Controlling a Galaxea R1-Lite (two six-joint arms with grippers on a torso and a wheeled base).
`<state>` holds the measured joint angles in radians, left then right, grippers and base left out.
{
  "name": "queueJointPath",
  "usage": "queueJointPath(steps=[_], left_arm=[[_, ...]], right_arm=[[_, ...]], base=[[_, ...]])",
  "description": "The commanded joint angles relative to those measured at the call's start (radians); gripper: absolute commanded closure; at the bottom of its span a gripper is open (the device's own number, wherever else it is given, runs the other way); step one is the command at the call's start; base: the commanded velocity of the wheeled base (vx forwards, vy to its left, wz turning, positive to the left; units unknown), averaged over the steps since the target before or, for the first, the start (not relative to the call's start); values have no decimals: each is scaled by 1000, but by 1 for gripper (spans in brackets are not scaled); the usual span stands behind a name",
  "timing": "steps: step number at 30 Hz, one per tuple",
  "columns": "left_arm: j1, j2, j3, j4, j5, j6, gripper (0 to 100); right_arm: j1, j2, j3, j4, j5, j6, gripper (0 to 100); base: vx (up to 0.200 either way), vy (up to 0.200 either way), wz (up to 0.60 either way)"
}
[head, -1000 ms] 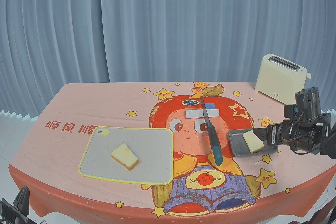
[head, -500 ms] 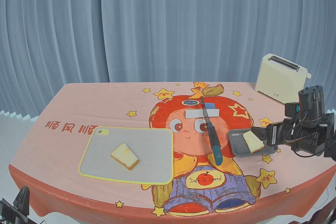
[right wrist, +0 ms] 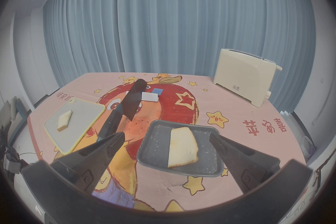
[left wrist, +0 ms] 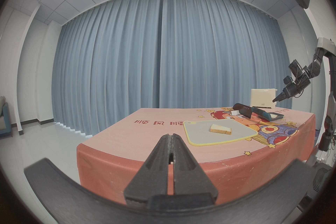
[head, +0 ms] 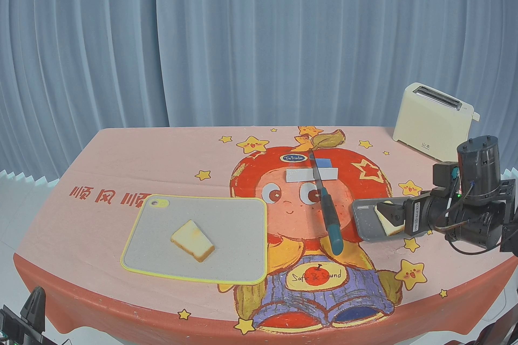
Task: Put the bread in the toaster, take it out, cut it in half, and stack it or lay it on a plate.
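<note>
Right gripper (right wrist: pixel 166 137) hangs wide open, with one pale toasted bread half (right wrist: pixel 182 147) lying flat on the dark grey rectangular tray (right wrist: pixel 155 146) right ahead of its jaws. The other golden-crusted bread half (head: pixel 192 240) sits diagonally on the grey, yellow-rimmed cutting board (head: pixel 232 243), well off to the left. So the left gripper (left wrist: pixel 171 139), pinched closed on nothing, is probably the closer one to grab it.

Right gripper (right wrist: pixel 167 136): fingers spread wide, forearm near level, tips pointing toward the robot's left. Left gripper (left wrist: pixel 171 137): fingers pressed together (no gap at the tips), held low, pointing forward.
</note>
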<state>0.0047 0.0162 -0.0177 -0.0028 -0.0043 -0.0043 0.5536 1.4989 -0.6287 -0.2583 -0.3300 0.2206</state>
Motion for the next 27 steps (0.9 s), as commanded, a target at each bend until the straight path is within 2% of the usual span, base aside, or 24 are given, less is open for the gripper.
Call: queueJointPath(steps=[1,24,27], left_arm=[[1,-10,18,1,0,0,100],[0,-10,18,0,0,0,100],[1,-10,18,1,0,0,100]], right_arm=[[20,-8,4,-1,-1,0,0],[49,-40,1,1,-6,-1,0],[54,-45,1,2,-6,-1,0]], base=[[0,0,0],[0,0,0],[0,200,0]])
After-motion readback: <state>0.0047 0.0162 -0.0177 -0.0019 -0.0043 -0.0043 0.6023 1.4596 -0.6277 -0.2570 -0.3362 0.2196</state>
